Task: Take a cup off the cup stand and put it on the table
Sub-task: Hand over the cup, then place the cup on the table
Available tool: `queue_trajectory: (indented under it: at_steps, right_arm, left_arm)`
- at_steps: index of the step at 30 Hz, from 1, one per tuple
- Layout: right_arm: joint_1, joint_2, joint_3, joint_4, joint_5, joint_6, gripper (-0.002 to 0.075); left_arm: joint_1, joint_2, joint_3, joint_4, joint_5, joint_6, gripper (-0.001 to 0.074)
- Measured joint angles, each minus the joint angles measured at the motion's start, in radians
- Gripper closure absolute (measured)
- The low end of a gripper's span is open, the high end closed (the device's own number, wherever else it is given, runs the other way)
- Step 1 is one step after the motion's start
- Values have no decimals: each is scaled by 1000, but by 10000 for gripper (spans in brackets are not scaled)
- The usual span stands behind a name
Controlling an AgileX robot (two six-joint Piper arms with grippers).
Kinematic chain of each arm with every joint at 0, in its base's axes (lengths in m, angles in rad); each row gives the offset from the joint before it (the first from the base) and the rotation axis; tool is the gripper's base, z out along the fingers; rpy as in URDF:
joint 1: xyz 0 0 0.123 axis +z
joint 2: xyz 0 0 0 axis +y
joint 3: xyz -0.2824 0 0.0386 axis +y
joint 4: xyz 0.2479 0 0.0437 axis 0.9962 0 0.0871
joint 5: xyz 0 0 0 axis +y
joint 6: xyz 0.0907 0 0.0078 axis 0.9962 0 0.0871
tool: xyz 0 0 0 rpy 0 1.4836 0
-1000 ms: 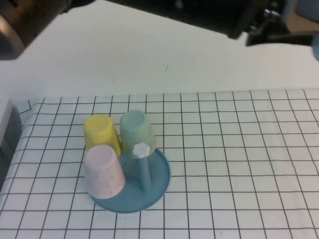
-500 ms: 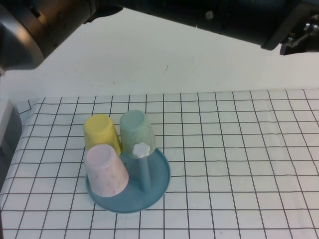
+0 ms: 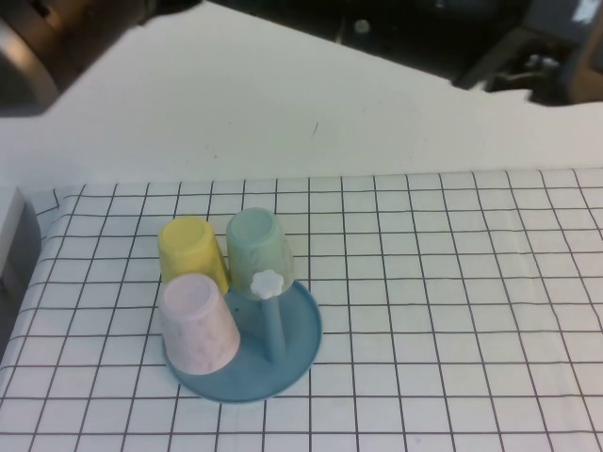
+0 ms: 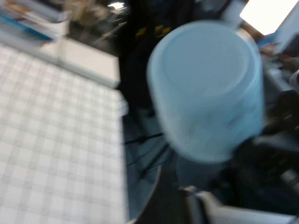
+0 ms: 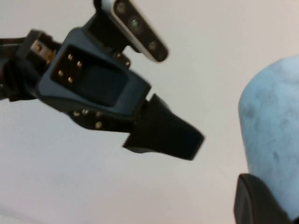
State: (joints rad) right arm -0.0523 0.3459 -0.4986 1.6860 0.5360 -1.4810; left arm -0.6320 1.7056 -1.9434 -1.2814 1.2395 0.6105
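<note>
The light blue speckled cup (image 5: 275,126) is off the stand and held in the air; my right gripper (image 5: 275,196) is shut on it, one dark finger (image 5: 259,203) pressed to its side. The cup also fills the blurred left wrist view (image 4: 205,88), seen from its bottom end. My left gripper (image 5: 166,135) hangs in the air a short way from the cup and holds nothing. The teal cup stand (image 3: 297,344) stands on the left of the grid-cloth table (image 3: 452,311), with one bare peg and white knob (image 3: 269,282). In the high view both arms are dark shapes along the top edge.
A yellow cup (image 3: 192,250), a pale green cup (image 3: 258,250) and a pink cup (image 3: 196,320) sit upside down on the stand's pegs. A plain white wall (image 3: 283,113) lies behind the cloth. A grey object (image 3: 11,254) is at the left edge.
The dark arms along the top of the high view have shifted. The stand and its three cups have not moved.
</note>
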Motion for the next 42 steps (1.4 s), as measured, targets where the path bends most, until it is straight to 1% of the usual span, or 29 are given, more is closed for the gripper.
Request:
queue_trajectory:
  at_steps: [1,3,5,7,8,10,13,15,20,23,27,29,32,35,42]
  right_arm:
    - [0,8,0,-8,-12,14,704]
    - [0,38,-11,-70,-12,73,704]
    - [0,100,-41,-210,20,175,704]
    - [0,189,-94,-365,76,283,705]
    - [0,240,-131,-450,113,332,705]
    - [0,335,-207,-606,188,404,705]
    - [0,485,-341,-778,270,488,705]
    - [0,593,-421,-873,325,541,705]
    - [0,863,-616,-1064,483,616,705]
    - [18,1010,-714,-1152,536,664,706]
    - [109,1195,-824,-1341,570,749,706]
    - [177,1277,-867,-1439,577,790,706]
    - [260,1373,-912,-1522,579,826,706]
    - [314,1459,-953,-1553,586,835,706]
    - [326,1623,-1050,-1603,661,841,706]
  left_arm:
    - [11,-4,-7,53,0,-21,142]
    - [24,-15,-19,180,0,-84,264]
    - [26,-28,-26,351,2,-162,452]
    - [24,-36,-26,504,8,-213,602]
    - [22,-39,-26,582,11,-232,648]
    - [15,-39,-24,738,12,-272,699]
    - [7,-44,4,906,12,-317,724]
    - [5,-57,45,972,12,-329,729]
    - [5,-133,196,1015,12,-335,734]
    - [5,-195,310,1009,10,-335,734]
    - [5,-285,474,995,-51,-335,734]
    - [5,-330,553,985,-90,-335,734]
    - [5,-386,647,962,-132,-337,734]
    - [5,-431,731,919,-161,-337,734]
    - [5,-494,874,833,-238,-337,734]
